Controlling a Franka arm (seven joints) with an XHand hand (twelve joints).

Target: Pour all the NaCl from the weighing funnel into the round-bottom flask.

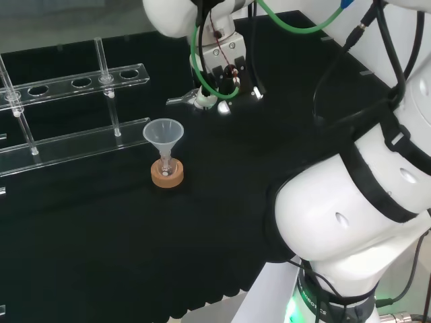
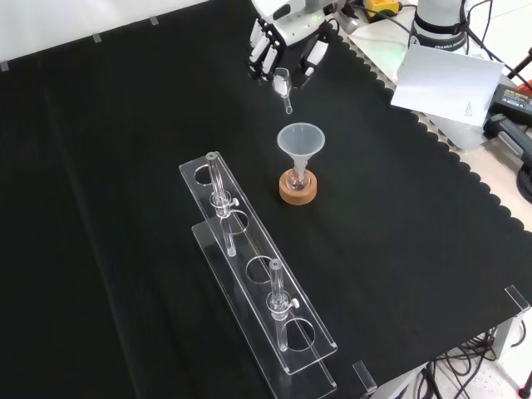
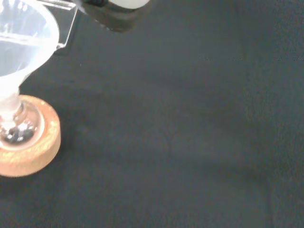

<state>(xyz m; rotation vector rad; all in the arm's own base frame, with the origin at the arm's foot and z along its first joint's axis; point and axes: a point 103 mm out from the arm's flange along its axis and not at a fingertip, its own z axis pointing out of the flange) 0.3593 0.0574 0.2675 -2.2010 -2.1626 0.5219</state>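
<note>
From my remote station, I saw the hand [image 2: 281, 51] raised above the black cloth [image 2: 125, 166] with its fingers curled around a small glass weighing funnel [image 2: 283, 86] — spout pointing toward the flask. The little round flask [image 2: 298, 180] sat on a cork ring [image 2: 298, 191], a clear funnel [image 2: 299, 143] standing in its neck — nearer the front camera than the hand. A clear tube rack [image 2: 258, 291] stood beside them.
</note>
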